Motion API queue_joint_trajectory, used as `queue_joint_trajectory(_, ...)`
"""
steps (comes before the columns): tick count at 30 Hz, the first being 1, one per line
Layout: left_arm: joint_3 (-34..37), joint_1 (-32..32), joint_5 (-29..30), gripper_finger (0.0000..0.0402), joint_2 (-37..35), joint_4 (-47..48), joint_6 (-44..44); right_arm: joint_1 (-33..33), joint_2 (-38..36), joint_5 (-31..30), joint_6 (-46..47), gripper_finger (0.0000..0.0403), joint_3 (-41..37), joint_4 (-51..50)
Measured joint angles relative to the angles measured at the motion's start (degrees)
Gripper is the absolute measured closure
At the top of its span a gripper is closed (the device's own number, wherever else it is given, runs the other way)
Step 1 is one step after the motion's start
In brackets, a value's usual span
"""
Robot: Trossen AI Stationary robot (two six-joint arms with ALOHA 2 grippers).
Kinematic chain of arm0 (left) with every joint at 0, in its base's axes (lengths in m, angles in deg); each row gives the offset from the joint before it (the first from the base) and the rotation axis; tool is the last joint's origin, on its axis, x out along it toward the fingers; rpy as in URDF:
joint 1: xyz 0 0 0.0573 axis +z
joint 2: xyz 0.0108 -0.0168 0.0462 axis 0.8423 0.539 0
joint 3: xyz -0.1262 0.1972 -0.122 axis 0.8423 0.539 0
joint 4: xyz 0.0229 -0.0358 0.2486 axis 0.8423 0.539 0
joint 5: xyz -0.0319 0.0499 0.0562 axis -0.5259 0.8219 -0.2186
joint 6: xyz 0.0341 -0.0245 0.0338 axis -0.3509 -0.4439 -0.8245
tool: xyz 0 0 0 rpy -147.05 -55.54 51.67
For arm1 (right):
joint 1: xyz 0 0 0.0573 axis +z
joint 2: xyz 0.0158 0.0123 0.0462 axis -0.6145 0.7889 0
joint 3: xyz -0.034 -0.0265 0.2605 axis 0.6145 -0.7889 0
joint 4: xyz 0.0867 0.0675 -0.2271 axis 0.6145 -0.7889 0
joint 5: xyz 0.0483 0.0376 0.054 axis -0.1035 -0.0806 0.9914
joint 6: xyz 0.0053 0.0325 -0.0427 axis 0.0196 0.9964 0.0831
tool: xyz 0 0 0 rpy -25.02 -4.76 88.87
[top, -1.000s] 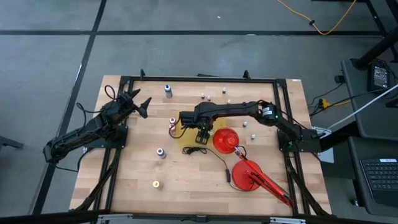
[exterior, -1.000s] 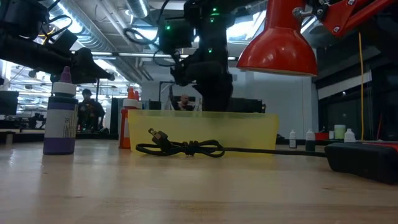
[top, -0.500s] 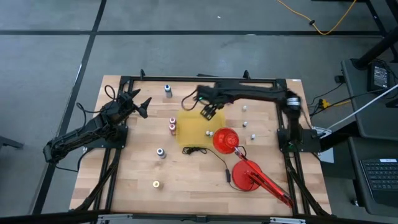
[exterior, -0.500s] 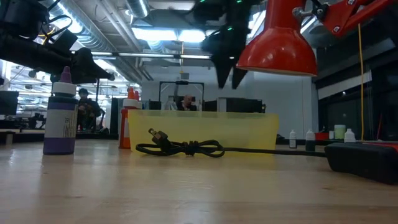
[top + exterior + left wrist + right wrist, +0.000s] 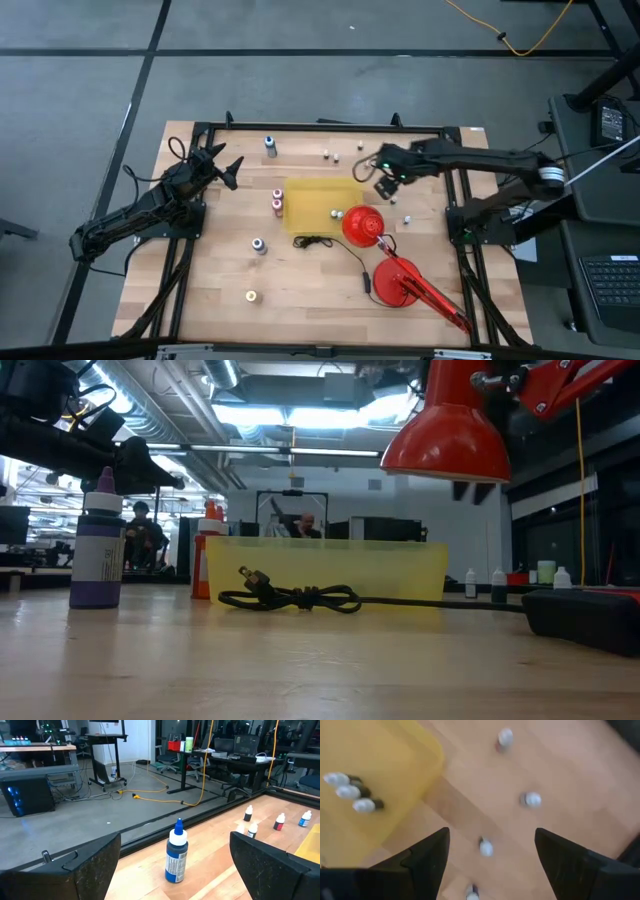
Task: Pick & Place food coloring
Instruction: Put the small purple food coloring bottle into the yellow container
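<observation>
Fingers [image 5: 432, 855] of right gripper [image 5: 388, 181] apart — tiny white-capped food coloring bottle [image 5: 486, 848] between them, frame bottom-centre, untouched.

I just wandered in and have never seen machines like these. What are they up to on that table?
One of the two robot arms is sorting little food coloring bottles into a yellow tray. The right gripper hangs open and empty above the table just beside the tray, over some loose bottles. Three bottles already lie in the tray. The left gripper waits, open, at the table's left side near a blue-topped bottle. A red lamp sits next to the tray.
</observation>
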Motion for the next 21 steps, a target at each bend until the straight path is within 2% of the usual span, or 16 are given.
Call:
queue_joint_trajectory(9,0.0,0.0,0.0,0.0038,0.0,0.0,0.0,6.1,-9.2,6.2,4.6,0.0109,-13.7,-0.5)
queue_joint_trajectory(13,0.0,0.0,0.0,0.0038,0.0,0.0,0.0,8.9,-10.3,6.2,6.0,0.0109,-18.6,0.4)
queue_joint_trajectory(21,0.0,0.0,0.0,0.0038,0.0,0.0,0.0,12.2,-10.4,6.5,7.4,0.0109,-25.8,8.3)
